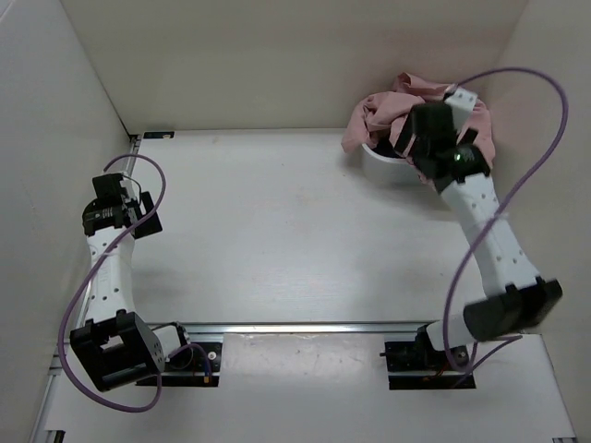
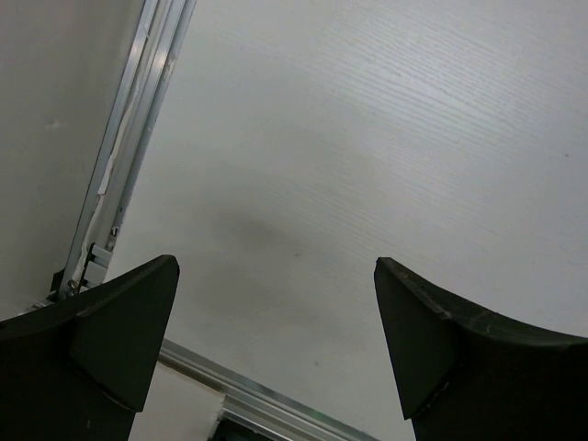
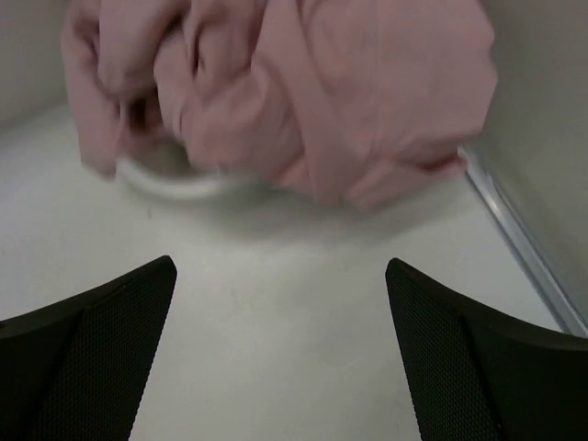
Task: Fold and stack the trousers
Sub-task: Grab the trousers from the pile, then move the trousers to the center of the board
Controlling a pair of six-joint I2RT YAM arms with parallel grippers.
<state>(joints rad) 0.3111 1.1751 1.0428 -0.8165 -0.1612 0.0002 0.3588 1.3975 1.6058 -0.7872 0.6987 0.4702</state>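
Note:
The dusty-pink trousers (image 1: 383, 113) lie bunched in and over a white basket (image 1: 380, 164) at the table's far right corner. In the right wrist view the trousers (image 3: 303, 83) hang over the basket's rim (image 3: 175, 186), just ahead of my fingers. My right gripper (image 1: 420, 138) hovers at the basket's near side, wide open and empty; the same gripper (image 3: 280, 303) shows bare table between its jaws. My left gripper (image 1: 138, 217) is at the far left, open and empty over bare table; the left wrist view shows this gripper (image 2: 276, 312) with its jaws wide apart.
White walls enclose the table on the left, back and right. A metal rail (image 1: 305, 328) runs along the near edge, and another rail (image 2: 129, 138) lines the left wall. A rail (image 3: 519, 239) also runs beside the basket on the right.

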